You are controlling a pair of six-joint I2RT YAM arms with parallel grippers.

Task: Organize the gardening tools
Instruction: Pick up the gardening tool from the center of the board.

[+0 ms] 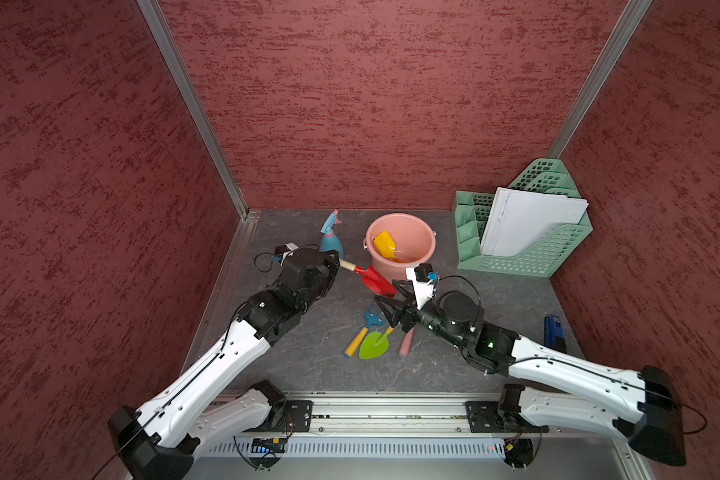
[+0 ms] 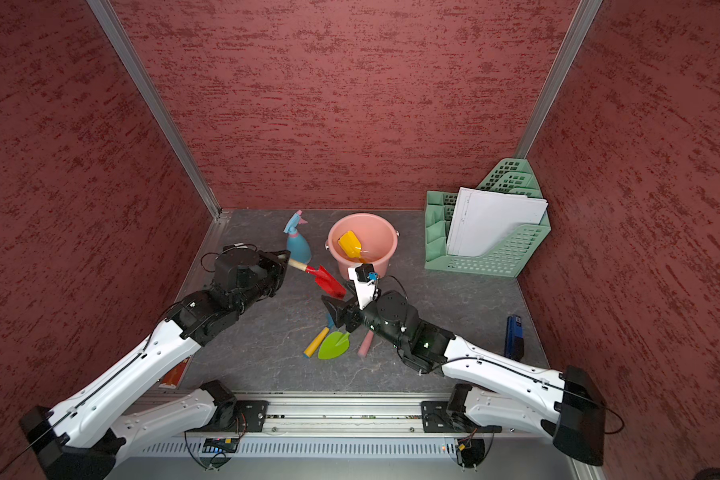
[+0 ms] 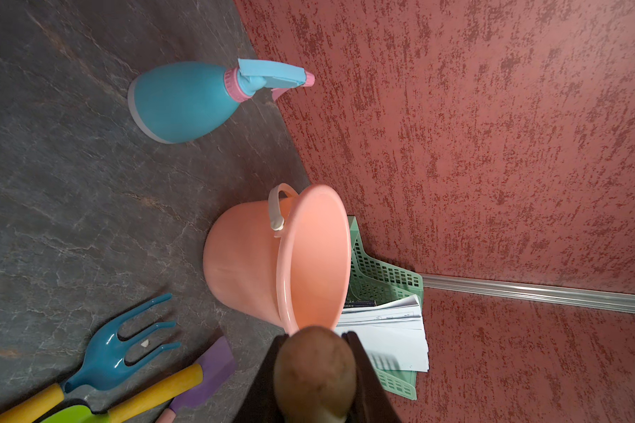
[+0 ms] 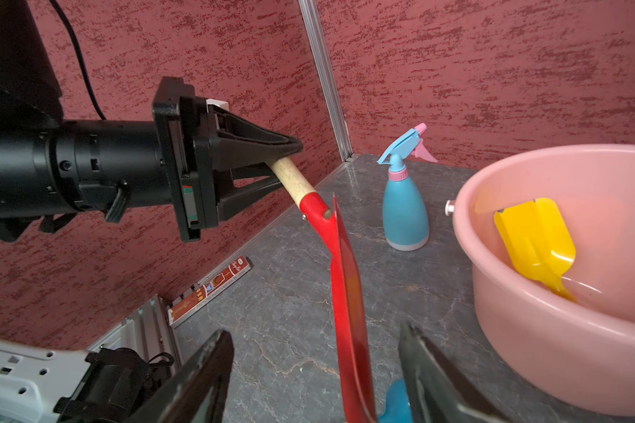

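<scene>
Right wrist view: your left hand point(image 4: 288, 164) clenches the red trowel point(image 4: 347, 293) by its wooden handle — probably light, stiff; right hand point(image 4: 314, 337) released.

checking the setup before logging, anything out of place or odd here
Two non-garden items lie at the edges of the table: a flat red printed packet at its left edge, and a dark blue stapler-like object near its right edge. The red trowel is off the surface only because the left hand holds its wooden handle.
</scene>
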